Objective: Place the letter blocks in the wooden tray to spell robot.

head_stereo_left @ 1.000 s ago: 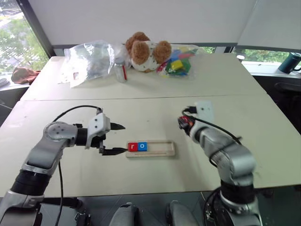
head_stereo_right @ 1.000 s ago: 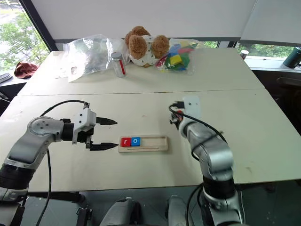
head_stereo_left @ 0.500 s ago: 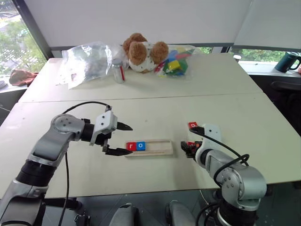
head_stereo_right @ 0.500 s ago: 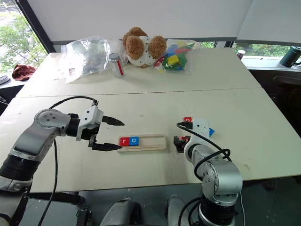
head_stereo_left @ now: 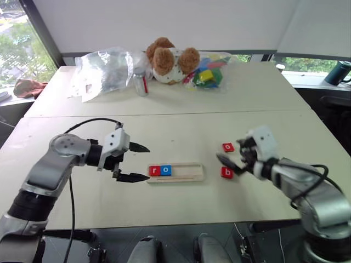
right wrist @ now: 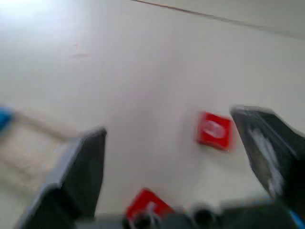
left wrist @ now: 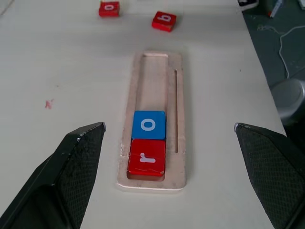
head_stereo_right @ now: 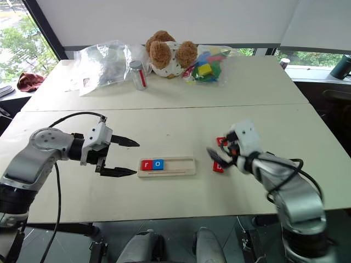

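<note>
Since a second ago our right gripper [head_stereo_left: 229, 162] swung back, wide open and empty, uncovering two red tiles; left gripper [head_stereo_left: 135, 162] open, empty too; we should grab the b tile [head_stereo_left: 226, 172] squarely by its edges.

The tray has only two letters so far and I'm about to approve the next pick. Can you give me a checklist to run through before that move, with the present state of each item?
1. Tray holds r then o, flush at its left end: ok.
2. Third slot in the tray free for b: ok.
3. Red b tile lies flat on the table, face up, right of the tray: ok.
4. Right pincer open and holding nothing: ok.
5. Left pincer open, just off the tray's left end, not touching it: ok.
6. Remaining o is in sight; the t tile's whereabouts: cannot tell.
</note>
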Action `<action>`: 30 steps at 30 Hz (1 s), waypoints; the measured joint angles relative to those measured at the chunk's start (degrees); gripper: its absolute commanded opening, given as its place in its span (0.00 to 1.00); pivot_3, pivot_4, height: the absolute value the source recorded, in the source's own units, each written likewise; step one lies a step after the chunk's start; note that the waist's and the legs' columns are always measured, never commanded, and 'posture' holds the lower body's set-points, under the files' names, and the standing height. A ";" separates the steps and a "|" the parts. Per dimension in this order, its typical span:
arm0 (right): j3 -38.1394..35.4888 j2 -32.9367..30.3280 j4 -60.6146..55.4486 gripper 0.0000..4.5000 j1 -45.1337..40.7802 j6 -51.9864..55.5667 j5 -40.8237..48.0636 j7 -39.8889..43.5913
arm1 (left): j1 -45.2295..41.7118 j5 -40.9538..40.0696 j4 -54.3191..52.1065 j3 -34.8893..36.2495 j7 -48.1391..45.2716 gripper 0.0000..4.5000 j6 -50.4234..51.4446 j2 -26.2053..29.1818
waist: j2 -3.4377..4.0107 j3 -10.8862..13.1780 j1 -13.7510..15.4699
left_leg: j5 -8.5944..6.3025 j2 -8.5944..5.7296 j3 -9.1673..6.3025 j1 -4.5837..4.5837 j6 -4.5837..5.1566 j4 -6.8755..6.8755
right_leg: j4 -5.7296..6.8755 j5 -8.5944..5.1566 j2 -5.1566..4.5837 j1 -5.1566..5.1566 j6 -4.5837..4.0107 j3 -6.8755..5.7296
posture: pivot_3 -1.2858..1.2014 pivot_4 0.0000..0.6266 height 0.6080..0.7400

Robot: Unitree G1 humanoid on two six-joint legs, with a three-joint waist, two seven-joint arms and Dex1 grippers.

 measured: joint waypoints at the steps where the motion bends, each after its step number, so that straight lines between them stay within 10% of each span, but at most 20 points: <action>1: 0.11 -2.62 3.84 1.00 2.89 -7.22 0.37 6.29 | 1.09 -0.41 -0.83 0.97 0.06 1.00 0.14 0.66 | -0.03 0.03 -0.19 | -0.03 0.00 0.10 0.01 0.06 0.03 | -0.02 0.00 -0.04 0.02 0.01 0.04 | 0.52 0.24 1.00; 7: 1.67 -8.28 26.83 1.00 0.06 -32.51 -1.13 22.22 | 7.18 -2.62 -6.61 4.19 3.08 1.00 2.68 2.15 | -0.14 0.16 -0.83 | -0.02 0.04 0.30 0.42 0.05 0.16 | 0.21 0.04 -0.17 0.25 0.00 0.31 | 0.52 0.24 1.00; 19: 9.77 -5.68 47.79 1.00 -12.94 -46.80 -5.30 30.17 | 9.66 -1.47 -6.06 5.56 7.33 1.00 2.87 4.08 | -0.08 0.24 -0.05 | 0.01 -0.03 0.15 0.10 -0.05 0.13 | 0.14 0.03 -0.34 0.01 -0.02 0.21 | 0.52 0.24 1.00; 27: 10.11 -3.74 47.84 0.25 -12.86 -48.15 -5.37 30.53 | 9.60 -1.23 -3.11 5.60 7.24 1.00 2.24 4.85 | -0.06 0.24 -0.14 | 0.02 -0.02 0.15 0.10 -0.09 0.10 | 0.17 0.03 -0.34 -0.06 -0.03 0.22 | 0.52 0.24 1.00; 30: 10.11 -3.68 46.83 0.26 -12.80 -48.03 -5.45 29.83 | 9.55 -1.20 -1.15 5.61 7.05 1.00 1.98 4.99 | -0.06 0.25 -0.13 | 0.02 -0.02 0.15 0.10 -0.10 0.10 | 0.18 0.03 -0.35 -0.07 -0.03 0.23 | 0.52 0.24 1.00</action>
